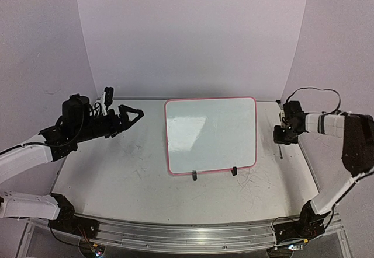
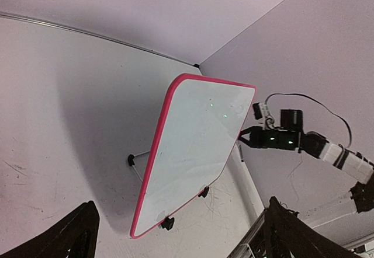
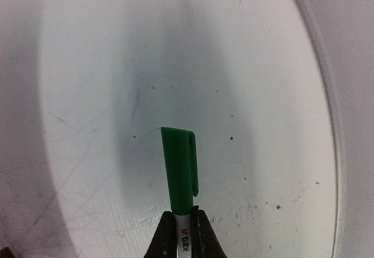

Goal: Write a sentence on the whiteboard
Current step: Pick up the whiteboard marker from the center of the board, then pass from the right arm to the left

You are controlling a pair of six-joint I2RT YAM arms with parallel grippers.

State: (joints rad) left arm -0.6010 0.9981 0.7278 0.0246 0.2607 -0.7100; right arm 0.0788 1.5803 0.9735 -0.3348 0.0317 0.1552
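The whiteboard [image 1: 210,135], white with a pink-red frame, stands tilted on its wire stand and two black clips mid-table; it also shows in the left wrist view [image 2: 198,147]. Its face is blank and no sentence shows on it. My right gripper [image 1: 281,134] is low over the table just right of the board, shut on a marker [image 3: 180,170] with a white barrel and its green cap on. The cap sticks out beyond the fingertips [image 3: 201,234]. My left gripper [image 1: 135,116] hangs open and empty left of the board, pointing at it.
The tabletop [image 1: 117,170] is white and scratched. A metal rail [image 1: 193,234] runs along the near edge between the arm bases. The table's right edge [image 3: 333,129] lies close to the marker. A flat whitish wall stands behind the board.
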